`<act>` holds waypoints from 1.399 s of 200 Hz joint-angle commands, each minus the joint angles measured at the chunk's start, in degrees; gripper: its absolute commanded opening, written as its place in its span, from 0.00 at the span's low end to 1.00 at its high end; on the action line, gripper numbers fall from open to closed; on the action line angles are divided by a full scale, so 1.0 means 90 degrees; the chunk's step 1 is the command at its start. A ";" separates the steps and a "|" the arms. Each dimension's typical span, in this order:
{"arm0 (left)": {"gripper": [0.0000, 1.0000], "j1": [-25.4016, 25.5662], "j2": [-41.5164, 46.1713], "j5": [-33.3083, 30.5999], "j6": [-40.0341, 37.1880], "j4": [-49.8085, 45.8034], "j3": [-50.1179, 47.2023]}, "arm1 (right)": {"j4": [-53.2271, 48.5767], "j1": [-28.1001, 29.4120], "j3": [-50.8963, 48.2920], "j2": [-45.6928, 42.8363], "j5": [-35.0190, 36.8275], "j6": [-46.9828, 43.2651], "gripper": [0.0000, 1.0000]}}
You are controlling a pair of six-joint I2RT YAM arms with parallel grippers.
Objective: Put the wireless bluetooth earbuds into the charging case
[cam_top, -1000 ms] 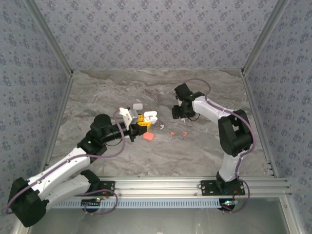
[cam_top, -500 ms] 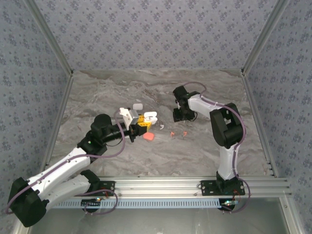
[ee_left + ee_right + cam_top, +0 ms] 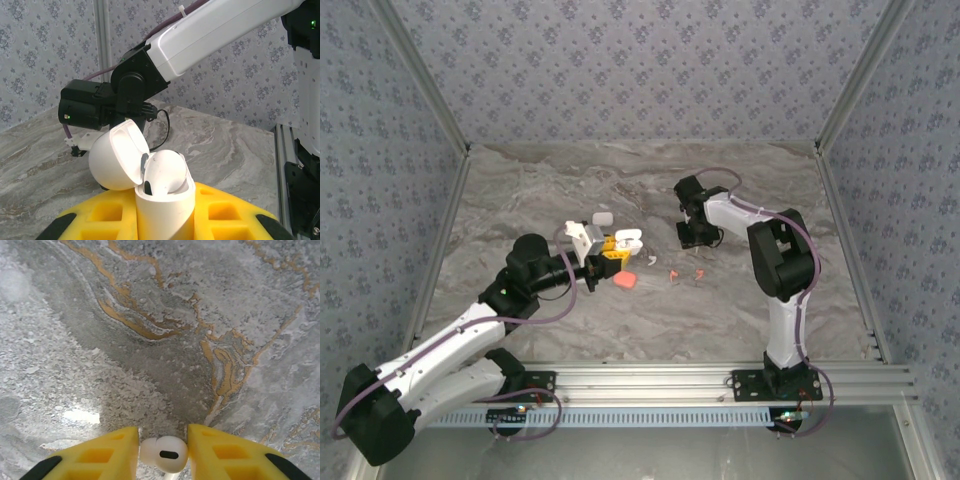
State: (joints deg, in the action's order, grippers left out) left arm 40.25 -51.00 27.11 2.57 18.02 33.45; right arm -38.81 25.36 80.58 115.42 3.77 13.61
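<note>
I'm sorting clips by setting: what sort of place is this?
Probably a lab robot cell: patterned wall panels box in a marble-look table, and the left arm and right arm are bolted to an aluminium rail.

Marble table (image 3: 740, 180), coral case (image 3: 625, 282), coral earbuds (image 3: 673, 273)

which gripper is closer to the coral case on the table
Left. The left gripper, holding a white case, is right beside the coral case; the right gripper, gripping a white earbud, is well off to its right.
</note>
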 commanded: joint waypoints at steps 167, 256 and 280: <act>0.00 0.0076 -0.0774 -0.0204 0.0677 0.1650 -0.0007 | 0.2874 0.0608 -0.2620 -0.5984 -0.0569 0.0687 0.27; 0.00 0.0252 -0.1188 -0.0234 0.0699 0.1904 0.0228 | 0.4418 0.1992 -0.2575 -0.6490 -0.0562 0.1103 0.27; 0.00 0.0269 -0.1188 -0.0287 0.0738 0.1943 0.0228 | 0.4397 0.2176 -0.2562 -0.6344 -0.0441 0.1096 0.27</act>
State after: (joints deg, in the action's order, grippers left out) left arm 42.13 -61.67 24.93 8.29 31.99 33.32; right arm -1.50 43.66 55.75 57.21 -1.74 22.72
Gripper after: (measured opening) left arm 0.228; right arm 0.275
